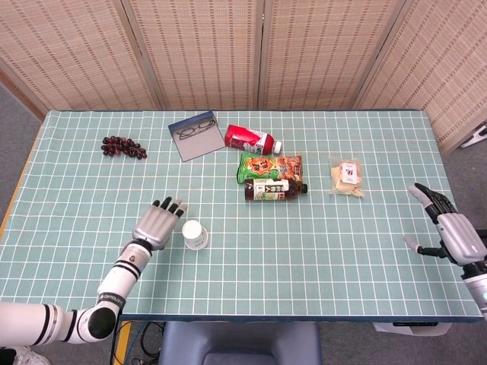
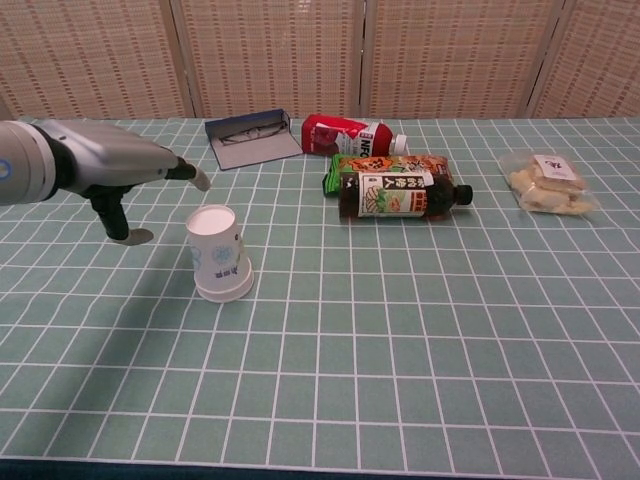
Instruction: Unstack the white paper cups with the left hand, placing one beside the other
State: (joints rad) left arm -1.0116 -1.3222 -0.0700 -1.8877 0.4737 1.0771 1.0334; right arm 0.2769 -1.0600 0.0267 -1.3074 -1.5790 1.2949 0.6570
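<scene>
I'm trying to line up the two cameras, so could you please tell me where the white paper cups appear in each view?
Head view: the cups stand upside down, lower left of centre, just right of the left hand.
Chest view: the cups are left of centre, near the front, with the left hand at their upper left.
Shared landmark: the dark bottle lying on its side, beyond and to the right of the cups in both.

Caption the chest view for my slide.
Open left hand beside upside-down stacked white paper cups on the gridded table.
</scene>
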